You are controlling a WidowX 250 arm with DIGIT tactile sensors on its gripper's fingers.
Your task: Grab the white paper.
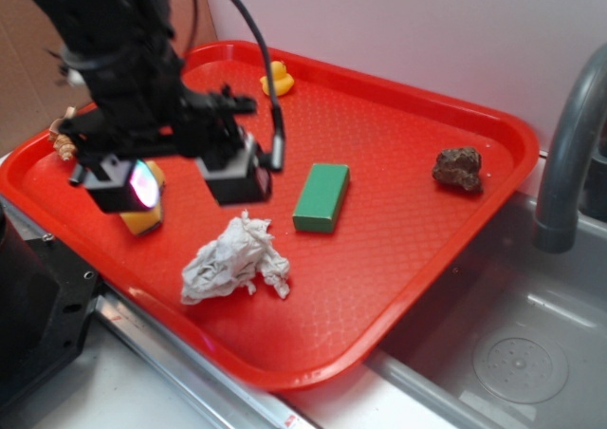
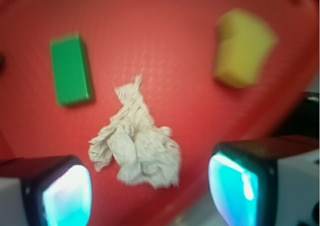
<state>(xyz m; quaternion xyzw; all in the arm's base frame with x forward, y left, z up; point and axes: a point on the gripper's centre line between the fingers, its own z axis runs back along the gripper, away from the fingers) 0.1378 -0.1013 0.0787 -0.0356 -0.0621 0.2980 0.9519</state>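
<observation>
A red tray (image 1: 417,258) carries everything: the crumpled white paper (image 1: 235,260) near its front edge, a green block (image 1: 321,196) just beyond, a yellow sponge wedge (image 1: 144,215), a brown lump (image 1: 458,168), a small yellow duck (image 1: 277,78) at the back

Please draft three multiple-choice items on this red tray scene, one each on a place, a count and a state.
1. Where does the crumpled greyish-white paper wad lie?
A. on the red plastic tray
B. in the grey sink
C. on the green block

2. How many green rectangular blocks are there?
A. one
B. two
C. three

3. How is the black gripper?
A. shut on the wad
B. open above the tray
C. holding the yellow sponge

Key: 1 A, the wad rests on the tray's floor near its front edge; 2 A, both views show a single block; 3 B, the wrist view shows its fingers spread, the wad untouched.
</observation>
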